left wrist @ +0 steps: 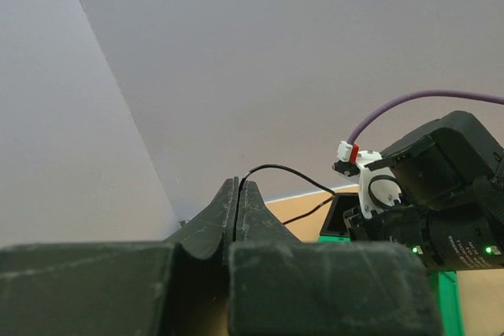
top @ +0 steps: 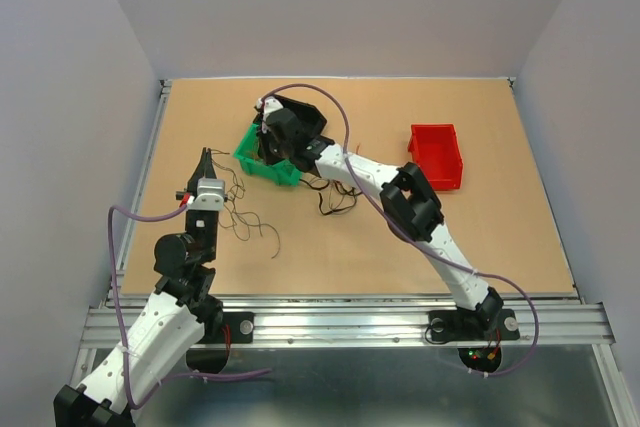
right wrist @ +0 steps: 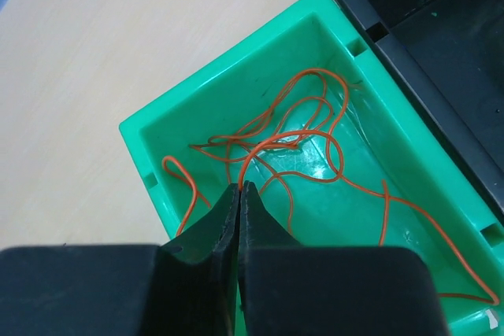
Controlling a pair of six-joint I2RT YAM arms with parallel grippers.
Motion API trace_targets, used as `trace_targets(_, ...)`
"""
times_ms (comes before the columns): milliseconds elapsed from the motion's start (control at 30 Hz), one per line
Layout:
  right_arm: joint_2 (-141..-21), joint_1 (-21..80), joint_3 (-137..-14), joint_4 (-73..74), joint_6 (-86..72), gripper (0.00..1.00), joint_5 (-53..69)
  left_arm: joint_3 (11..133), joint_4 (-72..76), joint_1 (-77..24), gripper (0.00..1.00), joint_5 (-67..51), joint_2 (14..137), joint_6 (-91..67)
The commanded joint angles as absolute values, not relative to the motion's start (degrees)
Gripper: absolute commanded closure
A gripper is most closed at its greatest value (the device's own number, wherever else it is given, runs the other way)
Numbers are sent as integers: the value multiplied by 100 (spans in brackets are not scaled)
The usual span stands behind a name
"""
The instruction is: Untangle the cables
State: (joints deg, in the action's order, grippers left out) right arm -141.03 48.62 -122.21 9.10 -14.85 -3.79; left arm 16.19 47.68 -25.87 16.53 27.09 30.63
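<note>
We judge this to be the sorting-out stage: each arm has one strand in hand, and the colours are being separated. The left gripper [left wrist: 239, 184] is closed tight, its tips pinching a black cable [left wrist: 291, 172] that arcs away to the right, towards the other arm. In the overhead view it is lifted above more thin black cables [top: 245, 215] curling on the surface [top: 450, 237], with another dark clump [top: 335, 199] lying just beyond the green bin [right wrist: 228, 76].

The right gripper [right wrist: 239, 188] hangs over that bin with its tips pressed together. One strand of the orange-red cables [right wrist: 315, 108] runs right up into them, so we take it to be gripped. The remaining orange-red loops lie crossed over one another on the bin floor. A black bin [right wrist: 441, 37] sits against the green one, and a red bin [top: 437, 155] stands well apart to the right.

Next, we think the right arm should either let go of its strand so that it drops in with the others, or lift slowly to see whether it snags. The left arm should draw its black cable up and away gently, since the strands below it overlap and could come along.
</note>
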Motion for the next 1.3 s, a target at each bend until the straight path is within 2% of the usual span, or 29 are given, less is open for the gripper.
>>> trace_targets(0, -13737, 4571, -12454, 914, -1696, 99, -36, 1767, 5036, -2566, 100, 1617, 2619, 3050)
trace_targets(300, -14062, 4333, -12463, 1327, -1521, 100, 422, 1749, 5045, -2558, 100, 1582, 2575, 3032)
trace_targets(533, -14282, 4324, -12270, 1476, -783, 98, 431, 1749, 5045, -2566, 100, 1573, 2602, 3023)
trace_targets(833, -14195, 4719, -12278, 1644, 298, 85, -465, 1723, 5045, -2558, 100, 1503, 2619, 3023)
trace_targets(1100, -13177, 4746, -12094, 1635, 133, 71, -536, 1608, 5098, -2566, 100, 1248, 2496, 2971)
trace_targets(1233, -12649, 4746, -11831, 1608, -174, 53, -589, 1565, 5098, -2566, 100, 1170, 2408, 2971)
trace_targets(1267, -12569, 4746, -11682, 1600, -271, 44, -615, 1547, 5098, -2558, 100, 1125, 2408, 2945)
